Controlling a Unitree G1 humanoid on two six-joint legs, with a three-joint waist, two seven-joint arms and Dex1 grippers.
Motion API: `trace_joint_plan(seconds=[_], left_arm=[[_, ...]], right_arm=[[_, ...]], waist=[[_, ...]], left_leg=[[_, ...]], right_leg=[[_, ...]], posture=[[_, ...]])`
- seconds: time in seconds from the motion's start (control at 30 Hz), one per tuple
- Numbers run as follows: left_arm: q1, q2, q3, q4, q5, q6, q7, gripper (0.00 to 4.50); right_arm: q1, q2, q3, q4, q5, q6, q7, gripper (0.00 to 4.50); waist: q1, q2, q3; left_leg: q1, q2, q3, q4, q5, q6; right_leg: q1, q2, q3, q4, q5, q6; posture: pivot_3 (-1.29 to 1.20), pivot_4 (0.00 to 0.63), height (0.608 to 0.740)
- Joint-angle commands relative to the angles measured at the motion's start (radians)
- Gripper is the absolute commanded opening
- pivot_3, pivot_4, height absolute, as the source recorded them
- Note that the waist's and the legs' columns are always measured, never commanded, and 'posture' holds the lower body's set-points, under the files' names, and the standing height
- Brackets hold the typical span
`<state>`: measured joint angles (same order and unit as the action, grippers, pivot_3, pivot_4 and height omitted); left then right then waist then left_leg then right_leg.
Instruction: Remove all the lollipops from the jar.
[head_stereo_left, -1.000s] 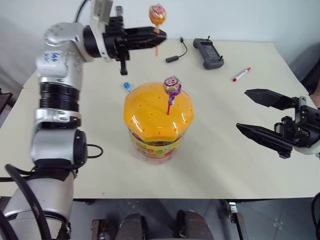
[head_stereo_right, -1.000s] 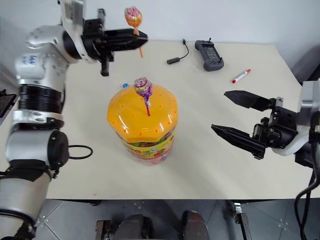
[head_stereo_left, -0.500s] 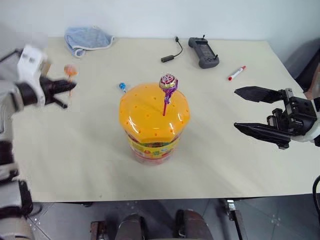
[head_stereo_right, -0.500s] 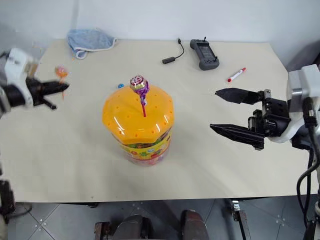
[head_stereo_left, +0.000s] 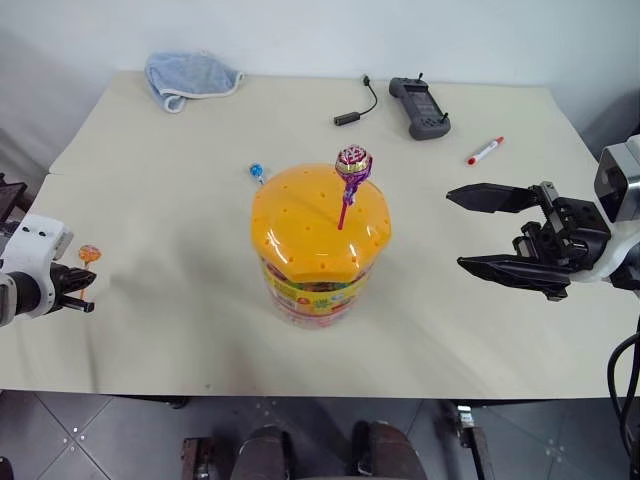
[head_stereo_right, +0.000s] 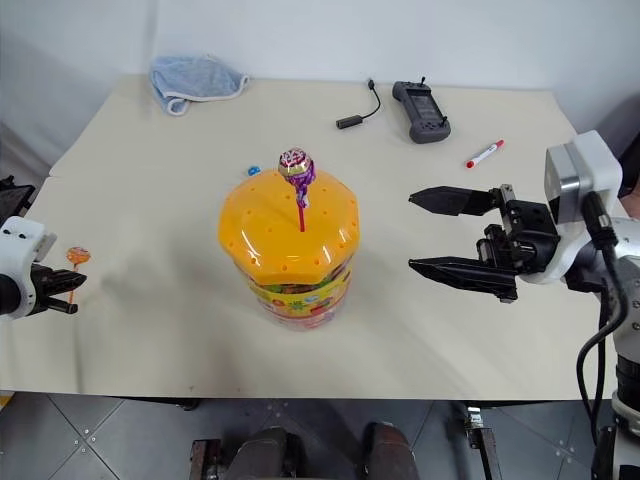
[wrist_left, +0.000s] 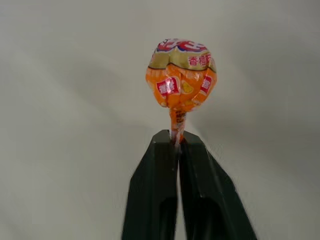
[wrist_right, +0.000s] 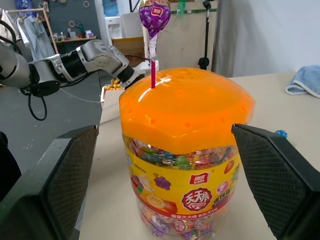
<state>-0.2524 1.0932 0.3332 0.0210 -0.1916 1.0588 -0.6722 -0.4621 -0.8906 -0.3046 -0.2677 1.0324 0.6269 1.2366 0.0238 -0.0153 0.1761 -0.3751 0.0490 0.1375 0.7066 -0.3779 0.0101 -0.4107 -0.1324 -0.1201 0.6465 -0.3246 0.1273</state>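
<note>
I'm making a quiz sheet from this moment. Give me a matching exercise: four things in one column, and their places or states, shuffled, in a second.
Things:
1. orange lollipop
2. purple lollipop
3. blue lollipop
4. right tool

Places or states:
A. lying on the table behind the jar
B. open, beside the jar
C. stick pinched in the left tool, near the table's left edge
D. standing in the jar's orange lid

Pairs: 1-C, 2-D, 3-A, 4-B
</note>
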Motion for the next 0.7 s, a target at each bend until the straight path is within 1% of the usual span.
trace_joint_plan(seconds=[0.03,0.23,0.37,0.47,0.57,0.63,0.67,0.7], left_arm=[[-0.008,0.041,-0.016,-0.012,-0.003,0.034,-0.011,1.29],[-0.016,0.082,-0.008,-0.064,-0.016,0.067,-0.03,3.23],[-0.028,0.119,0.016,-0.123,-0.051,0.068,-0.069,4.48],[-0.058,0.148,0.037,-0.163,-0.092,0.052,-0.111,4.48],[-0.161,0.152,0.044,-0.171,-0.154,-0.02,-0.168,4.48],[-0.197,0.132,0.071,-0.182,-0.22,-0.063,-0.236,4.48],[-0.207,0.107,0.097,-0.191,-0.256,-0.098,-0.267,4.48],[-0.218,0.061,0.133,-0.193,-0.308,-0.155,-0.309,4.48]], right_arm=[[-0.024,0.009,-0.004,0.001,-0.005,-0.015,0.012,4.5],[-0.032,0.009,-0.006,0.017,-0.025,-0.02,0.023,4.5],[-0.037,0.003,-0.01,0.033,-0.039,-0.028,0.038,4.5],[-0.041,-0.004,-0.016,0.038,-0.046,-0.031,0.044,4.5],[-0.052,-0.023,-0.028,0.029,-0.042,-0.015,0.031,4.5],[-0.063,-0.035,-0.035,0.012,-0.025,0.011,0.01,4.5],[-0.07,-0.04,-0.036,0.004,-0.016,0.024,0.0,4.5],[-0.08,-0.041,-0.034,-0.023,0.004,0.045,-0.027,4.5]], waist=[[-0.001,0.0,0.0],[-0.002,0.0,0.0],[0.0,0.0,0.0],[-0.001,0.0,0.0],[0.001,0.0,0.0],[-0.001,0.0,0.0],[-0.002,0.0,0.0],[-0.002,0.001,0.0]], left_leg=[[0.0,0.0,0.0,0.0,0.0,0.0],[0.001,0.0,0.003,-0.002,0.0,0.0],[0.001,0.0,0.003,-0.002,0.0,0.0],[0.001,0.0,0.003,-0.002,0.0,0.0],[0.001,0.0,0.004,-0.002,0.0,0.0],[0.001,0.0,0.004,-0.002,0.0,0.0],[0.001,0.0,0.005,-0.002,0.0,0.0],[0.001,0.0,0.005,-0.002,0.0,0.0]], right_leg=[[0.0,0.0,0.0,0.0,0.0,0.0],[-0.001,0.0,0.001,0.0,0.0,0.0],[-0.001,0.0,0.002,0.0,0.0,0.0],[-0.002,0.0,0.002,0.0,0.0,0.0],[-0.002,0.0,0.003,0.0,0.0,0.0],[-0.002,0.0,0.003,0.0,0.0,0.0],[-0.003,0.0,0.003,0.0,0.0,0.0],[-0.003,0.0,0.003,0.0,0.0,0.0]], posture=[[0.0,0.15,0.74],[0.0,0.15,0.74],[0.0,0.15,0.74],[0.0,0.15,0.74],[0.0,0.15,0.74],[0.0,0.15,0.74],[0.0,0.15,0.74],[0.0,0.15,0.74]])
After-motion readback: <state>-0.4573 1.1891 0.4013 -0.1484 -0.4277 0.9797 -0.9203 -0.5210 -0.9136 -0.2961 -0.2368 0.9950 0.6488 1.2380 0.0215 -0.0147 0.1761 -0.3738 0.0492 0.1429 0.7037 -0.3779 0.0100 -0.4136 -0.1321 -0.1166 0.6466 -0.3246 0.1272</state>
